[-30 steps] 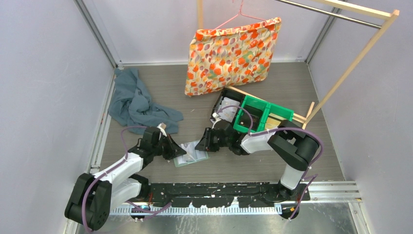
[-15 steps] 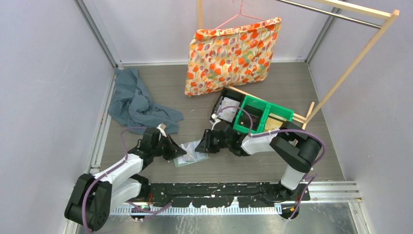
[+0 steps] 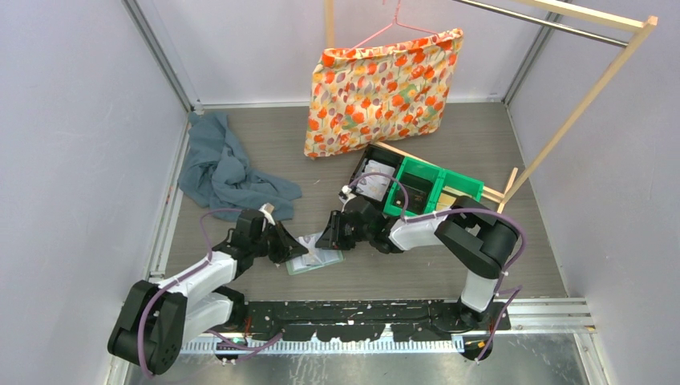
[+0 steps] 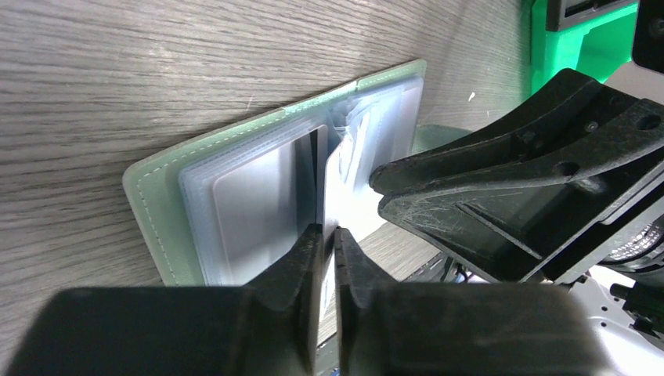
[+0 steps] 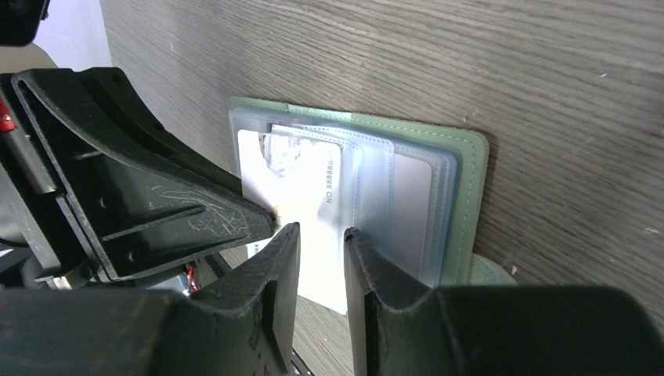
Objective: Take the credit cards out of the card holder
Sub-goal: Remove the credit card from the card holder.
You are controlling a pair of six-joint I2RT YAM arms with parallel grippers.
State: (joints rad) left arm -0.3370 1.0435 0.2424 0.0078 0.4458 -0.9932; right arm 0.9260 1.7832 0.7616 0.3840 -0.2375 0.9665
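The pale green card holder (image 3: 319, 260) lies open on the floor between both arms, its clear pockets (image 4: 258, 204) facing up. A white credit card (image 5: 313, 196) sticks halfway out of a pocket toward the left arm. My left gripper (image 4: 327, 231) is nearly closed, with only a thin slit between its jaws, pinching the edge of that card (image 4: 344, 188). My right gripper (image 5: 321, 231) hovers over the same card with its jaws apart and nothing gripped. The tips of the two grippers almost meet above the holder (image 5: 466, 188).
A blue-grey cloth (image 3: 228, 172) lies crumpled at the back left. A floral cloth (image 3: 381, 88) hangs from a wooden rack (image 3: 577, 104). Bright green bins (image 3: 425, 192) and a black bin (image 3: 370, 180) stand just behind the right arm.
The right arm has slid slightly left, its gripper still over the holder next to the left fingertips. The left arm has hardly moved.
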